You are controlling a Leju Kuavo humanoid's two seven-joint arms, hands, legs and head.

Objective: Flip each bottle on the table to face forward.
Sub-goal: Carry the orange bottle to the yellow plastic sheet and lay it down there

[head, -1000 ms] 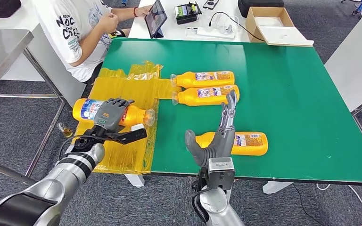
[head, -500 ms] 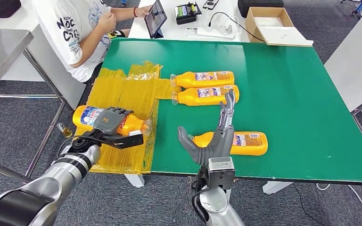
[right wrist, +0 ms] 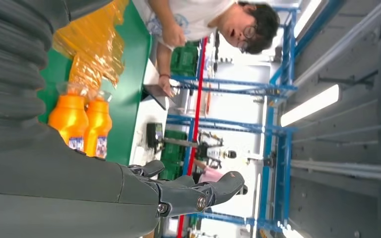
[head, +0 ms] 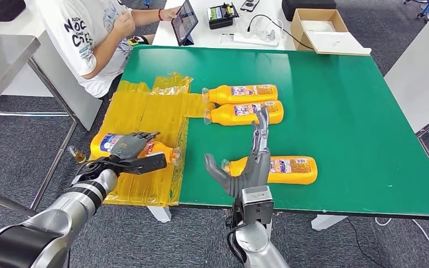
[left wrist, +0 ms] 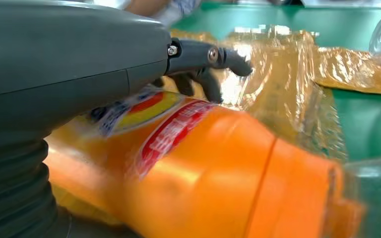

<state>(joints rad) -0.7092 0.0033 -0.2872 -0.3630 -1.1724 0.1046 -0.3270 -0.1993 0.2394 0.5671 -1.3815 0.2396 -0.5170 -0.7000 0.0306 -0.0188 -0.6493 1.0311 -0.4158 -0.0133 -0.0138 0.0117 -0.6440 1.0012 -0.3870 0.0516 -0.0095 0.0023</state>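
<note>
Step in hand: the left hand [head: 129,148] is letting go of 1 orange bottle [head: 136,146] lying on the yellow plastic film [head: 145,111] at 9 o'clock on the green table [head: 335,100]; the left wrist view shows fingers [left wrist: 198,79] over the bottle's label. The right hand [head: 246,167] is open, fingers spread and upright, holding nothing, beside a second bottle [head: 282,169] at 6 o'clock. 2 more bottles [head: 243,103] lie side by side near centre.

Next move, as judged: release the bottle and lift the left hand clear.

Room: a seated person [head: 89,33] with a tablet [head: 183,21] at 11 o'clock; a cardboard box [head: 318,28] at 1 o'clock; grey carpet.
</note>
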